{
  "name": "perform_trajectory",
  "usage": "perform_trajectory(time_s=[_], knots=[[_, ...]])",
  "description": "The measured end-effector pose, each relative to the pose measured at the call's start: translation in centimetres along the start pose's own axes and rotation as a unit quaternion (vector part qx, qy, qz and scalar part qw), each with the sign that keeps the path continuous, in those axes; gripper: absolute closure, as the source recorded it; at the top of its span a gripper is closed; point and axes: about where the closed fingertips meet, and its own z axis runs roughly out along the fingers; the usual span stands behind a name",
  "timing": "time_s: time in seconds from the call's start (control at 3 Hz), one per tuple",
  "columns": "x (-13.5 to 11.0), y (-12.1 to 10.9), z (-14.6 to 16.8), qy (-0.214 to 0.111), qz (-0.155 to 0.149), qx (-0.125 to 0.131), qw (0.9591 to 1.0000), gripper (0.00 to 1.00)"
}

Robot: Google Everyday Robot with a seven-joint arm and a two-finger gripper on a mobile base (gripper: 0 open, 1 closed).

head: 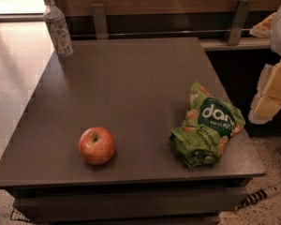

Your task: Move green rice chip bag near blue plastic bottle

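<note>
The green rice chip bag (207, 132) lies crumpled on the dark grey table (131, 83) near its front right corner, logo facing up. The blue plastic bottle (57, 28), clear with a white cap and pale label, stands upright at the table's far left corner. My gripper (270, 95), white with yellowish parts, hangs at the right edge of the view, off the table's right side and a little above and to the right of the bag, not touching it.
A red apple (97, 146) sits near the table's front edge, left of the bag. A wooden wall with a metal rail and brackets (99, 20) runs behind the table. A striped object (257, 198) lies on the speckled floor at the lower right.
</note>
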Motion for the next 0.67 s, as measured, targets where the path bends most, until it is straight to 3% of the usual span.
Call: perform_trajectory(time_s=[0.67], knots=[[-0.01,-0.25,0.48,-0.004,-0.007,-0.004,1.0000,0.00]])
